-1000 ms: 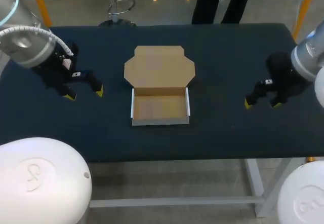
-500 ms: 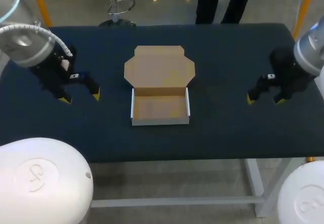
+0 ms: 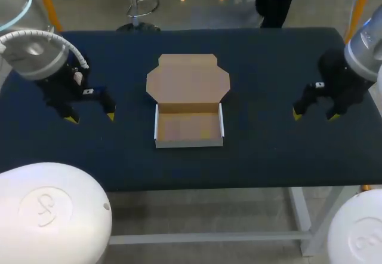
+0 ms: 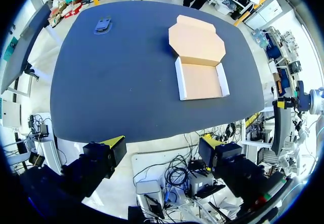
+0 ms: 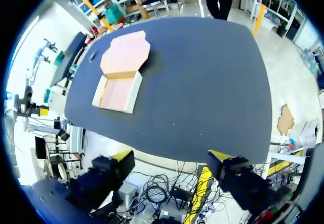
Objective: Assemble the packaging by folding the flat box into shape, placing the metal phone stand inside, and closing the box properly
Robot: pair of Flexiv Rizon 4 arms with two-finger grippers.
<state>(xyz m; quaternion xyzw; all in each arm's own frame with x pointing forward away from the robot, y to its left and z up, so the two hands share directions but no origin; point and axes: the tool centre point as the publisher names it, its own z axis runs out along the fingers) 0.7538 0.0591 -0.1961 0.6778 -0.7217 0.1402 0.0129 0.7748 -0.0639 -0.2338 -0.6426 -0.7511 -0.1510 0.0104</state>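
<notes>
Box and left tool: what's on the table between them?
Nothing. In the head view, only bare dark table shows between the left tool and the open box.

bright even light, soft shadows, no blur

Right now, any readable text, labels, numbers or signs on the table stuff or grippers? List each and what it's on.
Nothing can be read in any view.
box: plain cardboard, no print visible.
left gripper: white tag, too small to read.
right gripper: white tag, too small to read.
phone stand: too small to tell whether it carries any marking.
</notes>
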